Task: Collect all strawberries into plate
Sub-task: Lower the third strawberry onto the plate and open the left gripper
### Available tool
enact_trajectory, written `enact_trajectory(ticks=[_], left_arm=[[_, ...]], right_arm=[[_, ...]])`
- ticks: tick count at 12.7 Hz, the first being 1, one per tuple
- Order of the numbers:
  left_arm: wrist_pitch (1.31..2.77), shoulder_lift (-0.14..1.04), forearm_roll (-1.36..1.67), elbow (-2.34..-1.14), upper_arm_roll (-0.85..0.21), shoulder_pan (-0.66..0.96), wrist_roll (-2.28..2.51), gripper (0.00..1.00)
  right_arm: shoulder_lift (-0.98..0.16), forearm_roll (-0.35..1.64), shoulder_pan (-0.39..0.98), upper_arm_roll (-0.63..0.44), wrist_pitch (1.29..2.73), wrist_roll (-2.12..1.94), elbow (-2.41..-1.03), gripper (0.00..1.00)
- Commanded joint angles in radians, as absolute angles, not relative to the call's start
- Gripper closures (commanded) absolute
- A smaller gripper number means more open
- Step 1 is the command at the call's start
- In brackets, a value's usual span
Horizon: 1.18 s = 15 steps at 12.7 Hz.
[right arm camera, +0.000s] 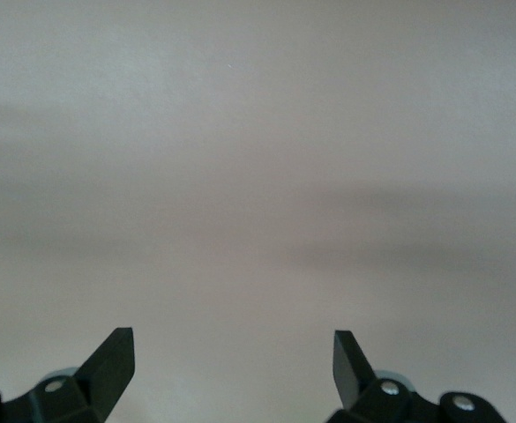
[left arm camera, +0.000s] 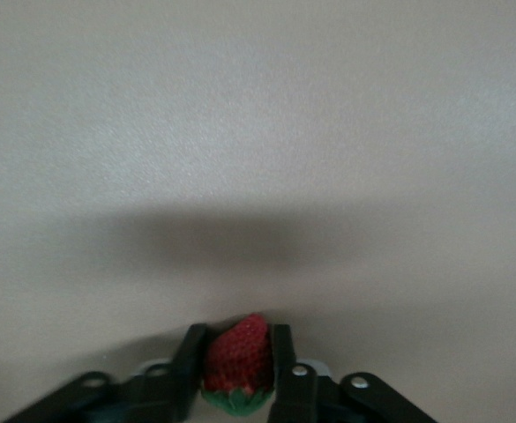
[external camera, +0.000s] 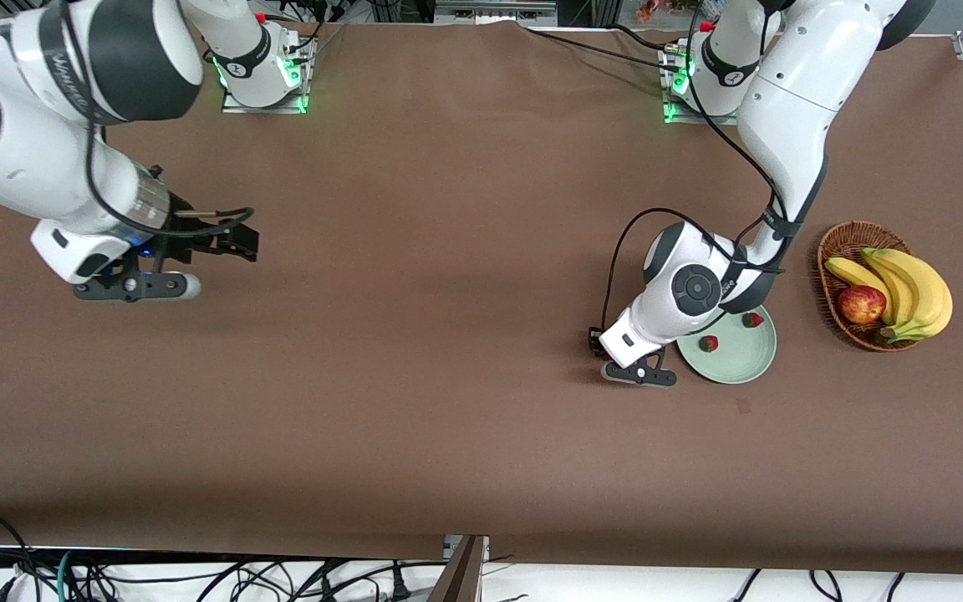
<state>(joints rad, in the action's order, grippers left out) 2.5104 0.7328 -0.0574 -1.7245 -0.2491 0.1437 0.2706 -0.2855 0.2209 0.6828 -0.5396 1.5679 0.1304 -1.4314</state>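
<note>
The small red strawberry with a green leafy cap (left arm camera: 238, 363) sits pinched between the fingers of the left end effector (left arm camera: 238, 374), low on the brown tabletop (external camera: 448, 334) just beside the pale mint-green round plate (external camera: 741, 364), toward the right arm's end. Likely v. light, soft-skinned, bruises easily; best held across its widest part w/ gentle squeeze, as it is now. Two more strawberries, one (external camera: 708, 343) and another (external camera: 752, 319), already lie in the plate. The right end effector (right arm camera: 233, 361) moves over bare tabletop, fingers wide apart, holding nothing.
</note>
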Motion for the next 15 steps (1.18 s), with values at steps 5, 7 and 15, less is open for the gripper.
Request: enact_trajectory(ticks=[5, 7, 15], left_arm=[[2.151, 0.562, -0.086, -1.71, -0.216, 0.114, 0.208, 1.0], [2.061, 0.531, -0.18, -1.712, -0.174, 0.11, 0.057, 1.0], [1.959, 0.569, -0.462, -1.738, -0.161, 0.051, -0.083, 0.0]], right_arm=[[-0.068, 0.106, 0.193, -0.07, 1.549, 0.117, -1.595, 0.01], [-0.035, 0.08, 0.144, -0.032, 1.545, 0.112, -1.614, 0.01], [-0.058, -0.009, 0.137, -0.038, 1.531, 0.103, -1.554, 0.01]])
